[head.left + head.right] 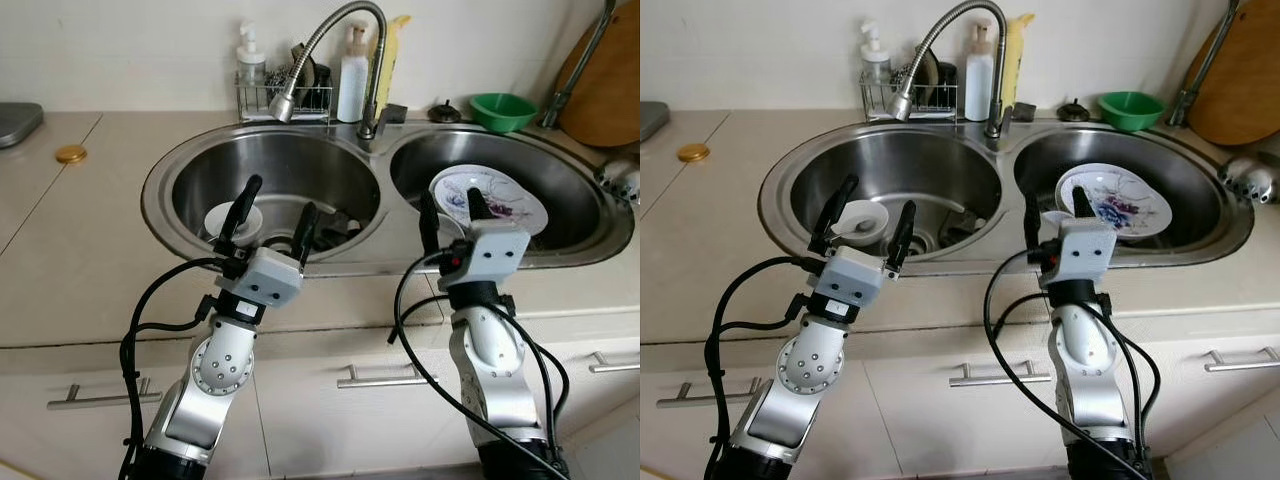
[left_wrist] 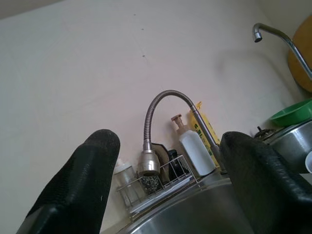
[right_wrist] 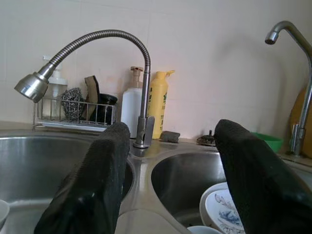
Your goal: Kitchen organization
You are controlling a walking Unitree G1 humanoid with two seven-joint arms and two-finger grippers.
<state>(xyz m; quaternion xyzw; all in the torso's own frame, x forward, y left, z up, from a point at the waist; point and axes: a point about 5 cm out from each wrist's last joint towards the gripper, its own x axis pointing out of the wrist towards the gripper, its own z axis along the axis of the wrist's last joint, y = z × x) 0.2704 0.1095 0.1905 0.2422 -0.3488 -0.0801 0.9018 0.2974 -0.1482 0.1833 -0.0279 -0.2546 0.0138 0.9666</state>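
Over the front rim of the steel double sink (image 1: 150,195), both grippers, left (image 1: 271,222) and right (image 1: 452,215), hovered with fingers spread, empty; the flowered white plate (image 1: 500,200) leaned tilted in the right basin, face toward the robot.

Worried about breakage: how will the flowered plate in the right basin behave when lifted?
The flowered plate looks ceramic, so probably stiff and fragile. It leans on the right basin wall, so a nudge may slide it. Glazed, maybe wet: likely slippery for the right gripper.
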